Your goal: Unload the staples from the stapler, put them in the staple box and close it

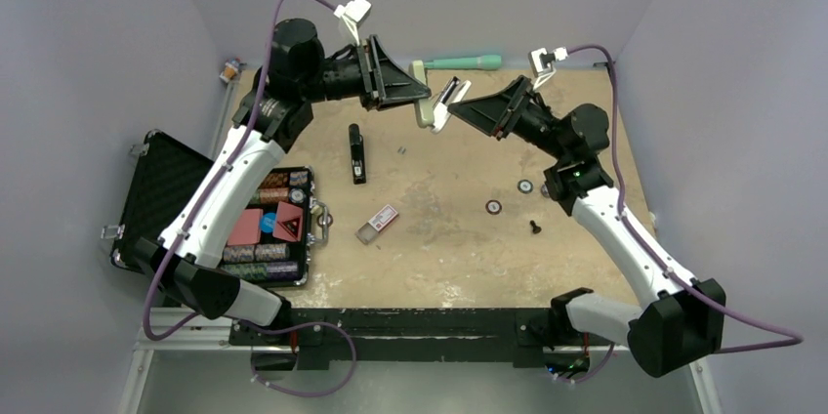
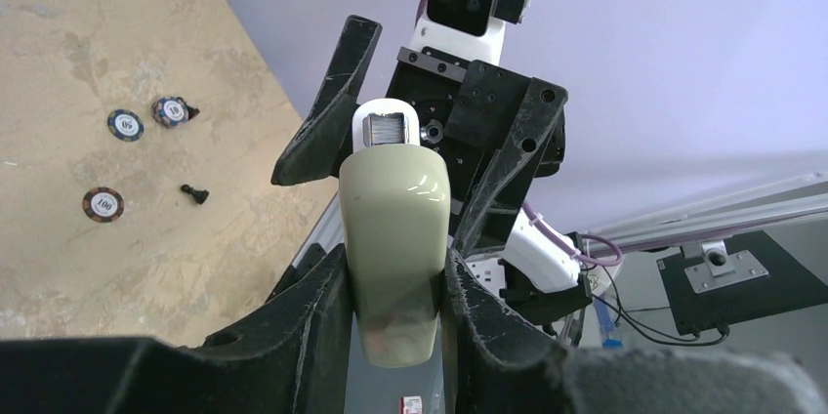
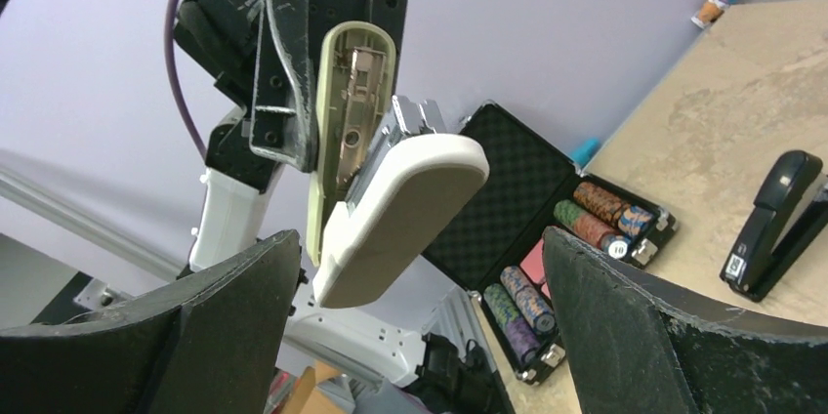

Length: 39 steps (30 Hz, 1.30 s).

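Observation:
The black stapler [image 1: 357, 155] lies on the table at back centre, untouched; it also shows in the right wrist view [image 3: 776, 224]. Tiny grey staples [image 1: 403, 150] lie just right of it. My left gripper [image 1: 418, 94] is shut on a pale green case [image 2: 395, 238] and holds it in the air. The case [image 3: 342, 131] is hinged open, with silvery metal inside and its white half [image 3: 400, 209] swung out. My right gripper [image 1: 451, 106] is open, its wide jaws [image 3: 420, 336] facing the case's white half without touching it.
A small clear box with a red-and-white label [image 1: 379, 224] lies mid-table. An open black case of poker chips [image 1: 269, 228] sits at the left. Loose chips [image 1: 494, 206] and a small black piece [image 1: 534, 227] lie at the right. A green-handled tool [image 1: 459, 62] lies at the back.

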Available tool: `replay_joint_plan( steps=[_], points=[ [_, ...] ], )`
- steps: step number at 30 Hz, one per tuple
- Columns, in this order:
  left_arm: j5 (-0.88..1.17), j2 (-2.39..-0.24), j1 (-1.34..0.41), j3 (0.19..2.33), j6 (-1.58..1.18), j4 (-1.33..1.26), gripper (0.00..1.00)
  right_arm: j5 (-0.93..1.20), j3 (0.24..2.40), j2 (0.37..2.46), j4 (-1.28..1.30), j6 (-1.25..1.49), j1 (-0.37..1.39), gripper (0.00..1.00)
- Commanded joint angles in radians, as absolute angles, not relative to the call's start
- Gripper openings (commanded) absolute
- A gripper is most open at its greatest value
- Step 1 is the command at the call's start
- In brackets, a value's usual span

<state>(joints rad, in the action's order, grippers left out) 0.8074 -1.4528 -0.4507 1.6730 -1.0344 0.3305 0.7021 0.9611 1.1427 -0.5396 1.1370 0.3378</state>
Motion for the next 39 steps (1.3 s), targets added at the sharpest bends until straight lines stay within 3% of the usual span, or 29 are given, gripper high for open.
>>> replay_joint_plan(
  steps=[1, 33, 39],
  points=[
    [0.821, -1.420, -0.443, 1.669, -1.061, 0.260, 0.00, 0.707, 1.015, 1.165, -0.728, 1.204, 0.341, 0.98],
    [0.810, -1.351, -0.445, 1.565, -1.092, 0.138, 0.00, 0.682, 1.030, 1.249, -0.858, 1.280, 0.381, 0.61],
    [0.793, -1.333, -0.445, 1.540, -1.092, 0.134, 0.00, 0.699, 1.037, 1.262, -0.861, 1.272, 0.395, 0.32]
  ],
)
